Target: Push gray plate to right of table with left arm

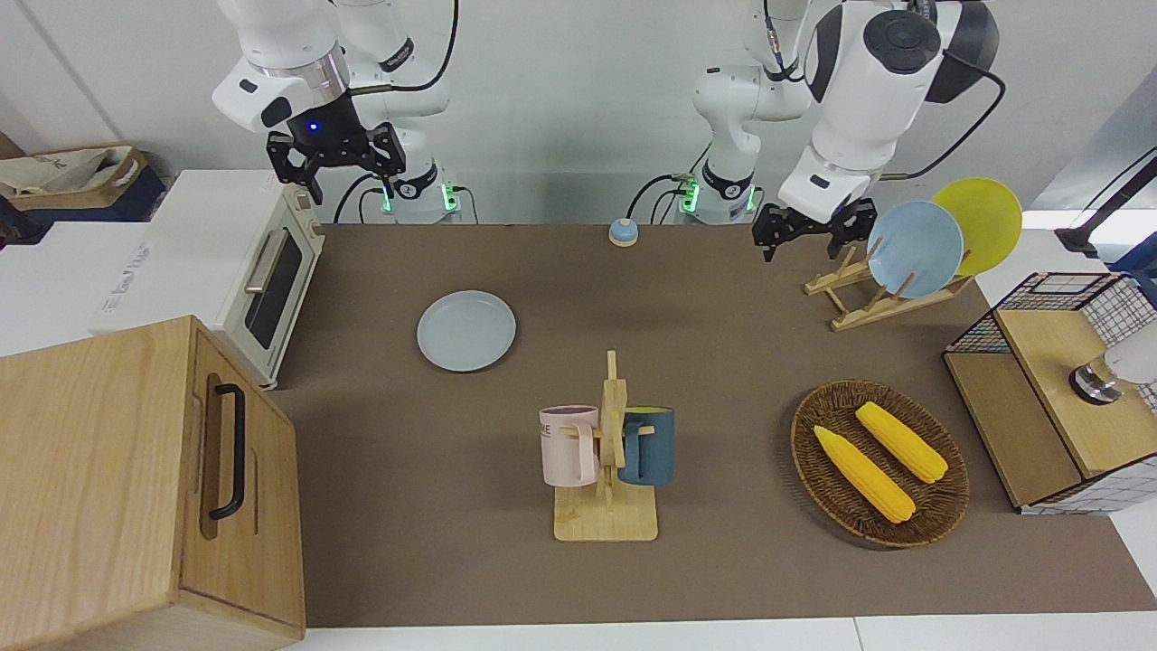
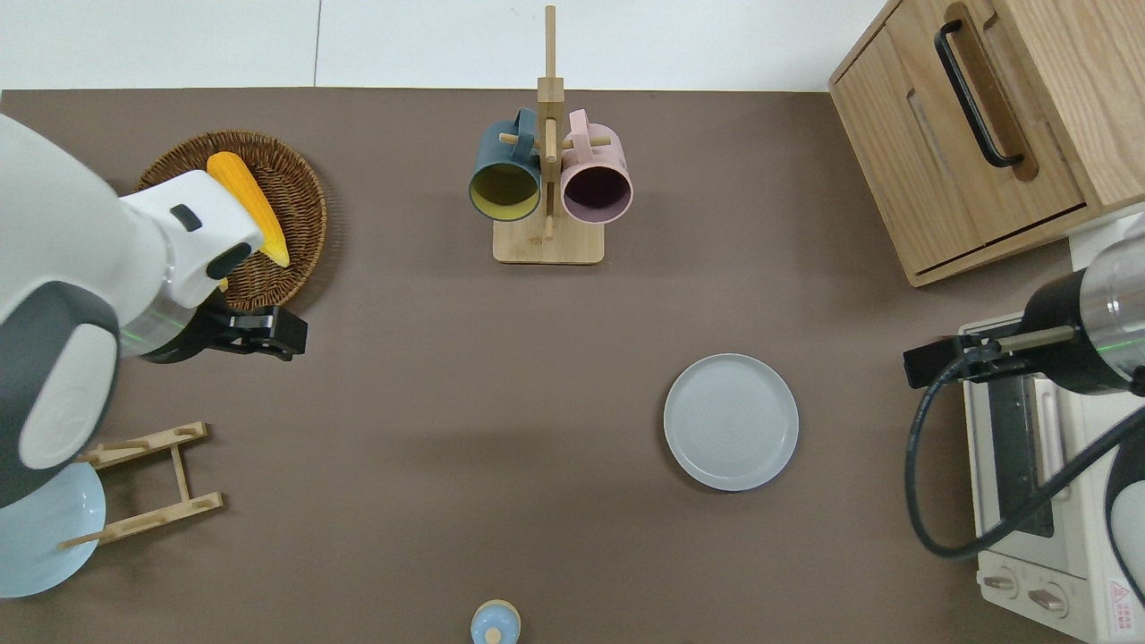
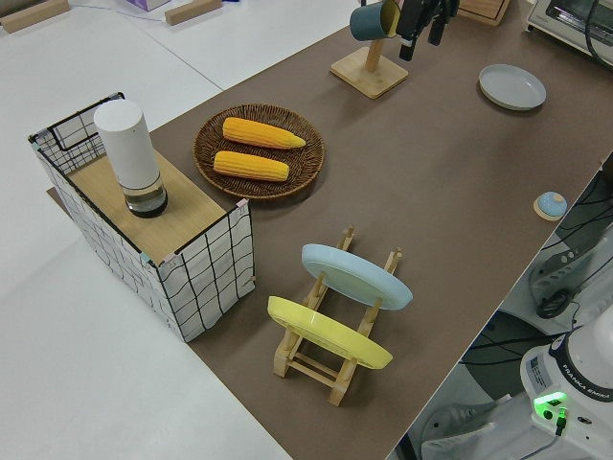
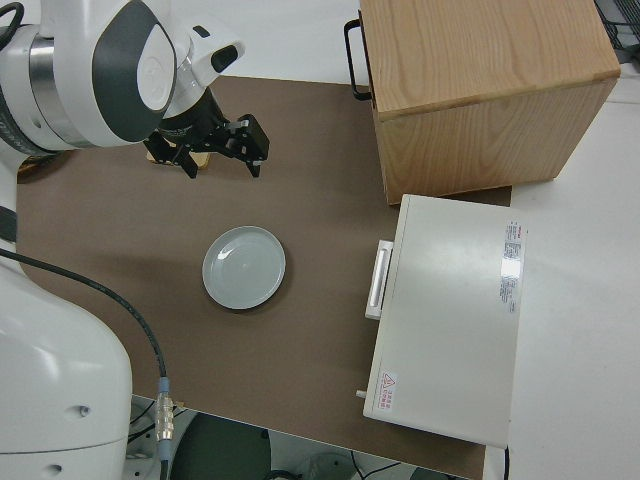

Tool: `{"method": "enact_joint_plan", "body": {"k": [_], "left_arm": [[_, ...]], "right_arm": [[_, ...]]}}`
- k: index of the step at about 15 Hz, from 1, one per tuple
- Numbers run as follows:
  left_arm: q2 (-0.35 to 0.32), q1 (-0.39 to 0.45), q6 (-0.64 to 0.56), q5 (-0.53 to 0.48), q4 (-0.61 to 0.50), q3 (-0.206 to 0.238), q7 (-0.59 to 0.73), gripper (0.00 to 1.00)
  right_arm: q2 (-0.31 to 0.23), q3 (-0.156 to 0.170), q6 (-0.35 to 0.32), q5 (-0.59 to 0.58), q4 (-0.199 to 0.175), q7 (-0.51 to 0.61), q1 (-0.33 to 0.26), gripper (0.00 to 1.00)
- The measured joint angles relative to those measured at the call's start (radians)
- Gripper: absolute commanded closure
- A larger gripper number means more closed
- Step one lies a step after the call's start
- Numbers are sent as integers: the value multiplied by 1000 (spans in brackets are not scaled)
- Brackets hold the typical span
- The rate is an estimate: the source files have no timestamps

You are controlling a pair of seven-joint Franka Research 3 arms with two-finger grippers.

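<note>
Plate position is deciding everything here: the gray plate (image 2: 731,421) is lying flat on the tabletop (image 2: 402,402), toward the right arm's end, about level with the toaster oven (image 2: 1038,483) and nearer to the robots than the mug rack (image 2: 548,179). The left gripper (image 2: 268,333) is hanging in the air at the opposite end, over bare tabletop just beside the wicker basket (image 2: 268,179) holding the corn (image 2: 255,201), so the plate is sitting well apart from it, across most of the table's length.

Its fingers are standing parted and are holding nothing, as the front view shows at the left gripper (image 1: 807,233) beside the plate rack (image 1: 872,294). The right arm is parked; the right gripper (image 1: 336,163) is likewise showing spread fingers with nothing between them.

Judging from this, the left arm is needing a long reach across to the plate's side facing its own end, then a low contact on the rim, pushing along the table's long axis toward the oven. Little room is remaining there, so the push is probably a short one.
</note>
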Motion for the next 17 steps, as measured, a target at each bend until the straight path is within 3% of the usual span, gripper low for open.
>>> {"method": "enact_joint_plan", "body": {"k": [7, 13, 17], "left_arm": [[-3, 163, -13, -63, 0, 4, 189, 2], [2, 175, 23, -89, 0, 4, 188, 0], [3, 176, 54, -50, -1, 3, 187, 0]], "right_arm": [[0, 0, 0, 0, 0, 0, 0, 17], [0, 0, 0, 0, 0, 0, 0, 17], [0, 0, 0, 0, 0, 0, 0, 17]]}}
